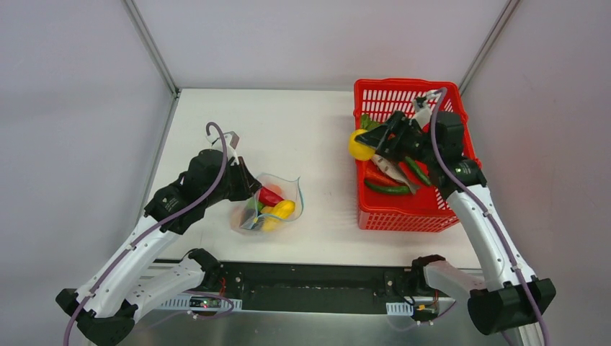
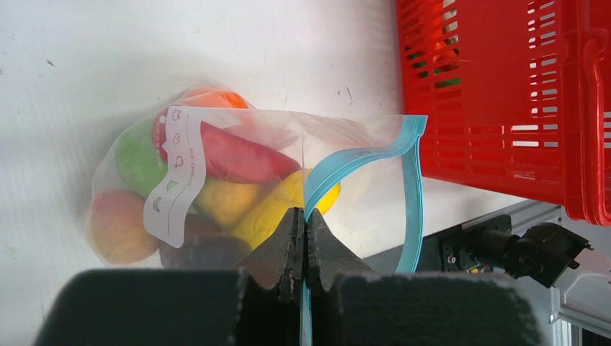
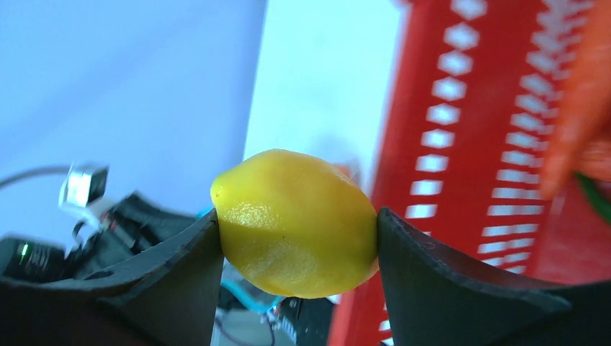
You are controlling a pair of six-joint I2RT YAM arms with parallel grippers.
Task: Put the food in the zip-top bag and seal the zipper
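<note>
- the clear bag lies on the white surface, left of the red basket and apart from it.
- the bag's mouth gapes: the teal zipper bows out into an open loop on the side facing the basket.
- the left jaws are pressed together on the zipper at the near end of the mouth; the strip runs down between them.
- inside the bag sit a red piece, a green piece, yellow pieces, a peach ball and a dark purple ball, behind a white label.
- the right jaws are clamped on a yellow lemon, one on each side of it.
- from above, the lemon hangs at the basket's left wall, off the surface.
- green chillies and an orange piece lie in the basket under the right arm.
</note>
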